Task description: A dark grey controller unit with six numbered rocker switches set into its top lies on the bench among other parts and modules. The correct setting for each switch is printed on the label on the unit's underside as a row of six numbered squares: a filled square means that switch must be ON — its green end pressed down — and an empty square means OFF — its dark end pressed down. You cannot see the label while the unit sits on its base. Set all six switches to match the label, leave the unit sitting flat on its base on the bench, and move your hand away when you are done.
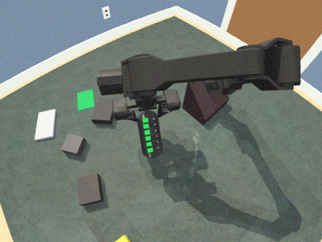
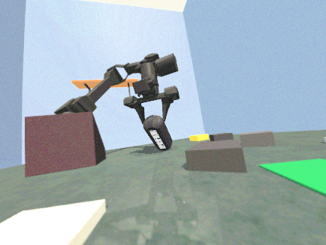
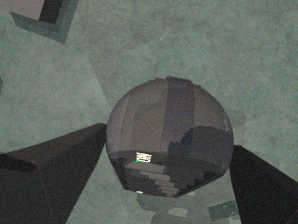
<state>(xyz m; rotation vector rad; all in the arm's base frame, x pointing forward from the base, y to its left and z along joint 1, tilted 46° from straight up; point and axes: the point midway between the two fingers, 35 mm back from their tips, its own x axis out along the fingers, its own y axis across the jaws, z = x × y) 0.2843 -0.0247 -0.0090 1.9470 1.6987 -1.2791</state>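
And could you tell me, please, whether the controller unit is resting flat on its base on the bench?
No, the controller unit is steeply tilted between the gripper's fingers.

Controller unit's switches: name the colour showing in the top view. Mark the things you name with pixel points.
Green squares on the controller unit [image 1: 156,129] [image 2: 158,131] [image 3: 170,120], clearest from above.

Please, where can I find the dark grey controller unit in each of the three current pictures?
Top: the controller unit is near the centre, just below the gripper.
Exterior: centre, tilted, between the gripper's fingers.
Wrist: centre, large, seen from one rounded end.
Shared landmark: the gripper, partly visible in all three views, at the unit's end.
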